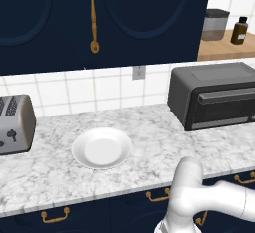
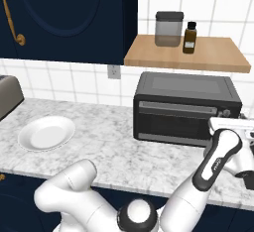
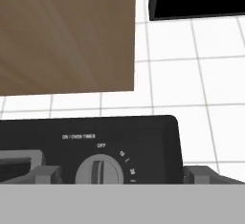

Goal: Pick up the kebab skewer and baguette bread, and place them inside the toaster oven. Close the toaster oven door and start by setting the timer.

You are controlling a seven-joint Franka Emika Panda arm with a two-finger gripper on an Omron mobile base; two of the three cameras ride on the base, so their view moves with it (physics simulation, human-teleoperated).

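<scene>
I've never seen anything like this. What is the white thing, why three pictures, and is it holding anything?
The white thing is a robot arm in a computer-drawn kitchen. Two pictures come from cameras behind it, left and right, looking over the marble counter. The third comes from a camera on its claw, looking along the fingers. On the counter sit a white plate with nothing on it, a silver toaster and the dark toaster oven with its door shut. The claw is open, holds nothing, and faces the oven's timer knob, which points at OFF.
</scene>
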